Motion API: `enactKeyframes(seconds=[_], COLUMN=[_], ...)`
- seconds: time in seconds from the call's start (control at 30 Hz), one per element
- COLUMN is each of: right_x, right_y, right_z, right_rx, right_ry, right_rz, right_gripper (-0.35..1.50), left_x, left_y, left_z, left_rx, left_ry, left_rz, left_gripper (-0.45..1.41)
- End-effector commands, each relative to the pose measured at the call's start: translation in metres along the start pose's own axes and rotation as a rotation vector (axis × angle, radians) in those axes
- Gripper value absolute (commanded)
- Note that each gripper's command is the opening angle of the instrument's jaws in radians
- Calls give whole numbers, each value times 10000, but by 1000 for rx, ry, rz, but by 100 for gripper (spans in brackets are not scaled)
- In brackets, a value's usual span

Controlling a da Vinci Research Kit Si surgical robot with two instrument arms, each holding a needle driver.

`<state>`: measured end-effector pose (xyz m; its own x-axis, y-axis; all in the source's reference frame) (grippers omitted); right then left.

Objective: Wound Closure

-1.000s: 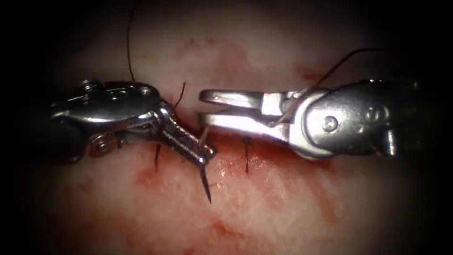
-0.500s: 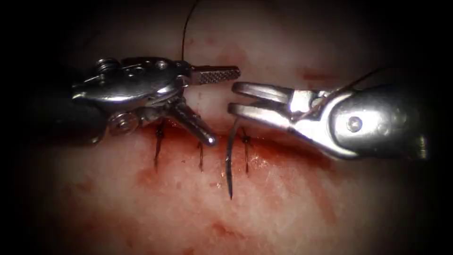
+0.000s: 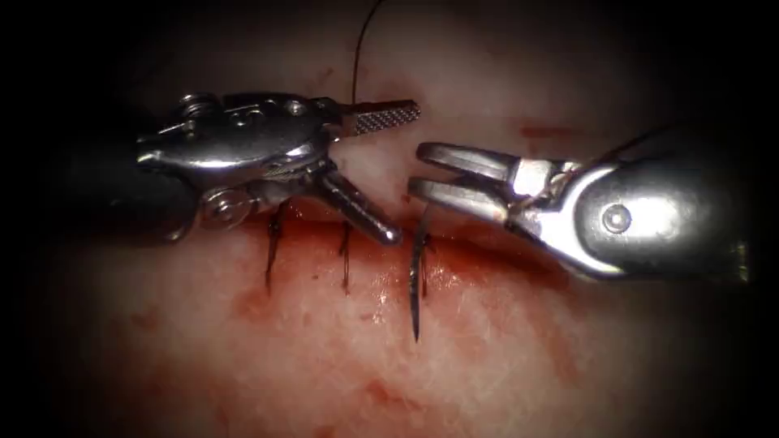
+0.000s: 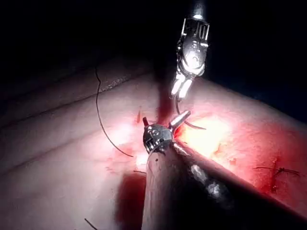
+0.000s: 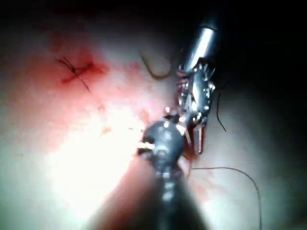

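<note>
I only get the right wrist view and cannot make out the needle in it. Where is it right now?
Observer: In the endoscope view the needle lies across the cut, its point bare over the tissue. Its upper end is at the right tool; I cannot tell if it is gripped.
Operator: Does the left tool hold anything?
Observer: No. The left tool has its jaws wide open and empty, just left of the needle.
Operator: Any stitches nearby?
Observer: Two stitches cross the cut left of the needle.
</note>
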<state>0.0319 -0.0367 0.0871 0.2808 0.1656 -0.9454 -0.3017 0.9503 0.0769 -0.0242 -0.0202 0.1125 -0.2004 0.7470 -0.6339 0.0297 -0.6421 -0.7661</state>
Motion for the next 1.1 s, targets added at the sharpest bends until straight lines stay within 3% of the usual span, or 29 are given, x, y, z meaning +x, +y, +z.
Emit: enactKeyframes(seconds=[0.03, 0.53, 0.7, 0.97, 1.1], right_x=[-1, -1, -1, -1, -1], right_y=[-2, -2, -2, -2, -2], right_z=[8, 8, 8, 8, 8], right_rx=[0, 0, 0, 0, -2], right_ry=[2, 2, 2, 2, 1], right_rz=[-1, -1, -1, -1, -1], right_gripper=[-35, -35, -35, -35, -35], left_x=[-6, -6, -17, -46, -44], left_y=[-4, -4, -3, -1, -4], left_z=[3, 3, 6, 21, 20], left_rx=[-16, -16, -150, -246, -169], left_ry=[9, 9, -21, -78, -72], left_rz=[-2, -2, -2, 12, 16], left_gripper=[123, 123, 110, 104, 104])
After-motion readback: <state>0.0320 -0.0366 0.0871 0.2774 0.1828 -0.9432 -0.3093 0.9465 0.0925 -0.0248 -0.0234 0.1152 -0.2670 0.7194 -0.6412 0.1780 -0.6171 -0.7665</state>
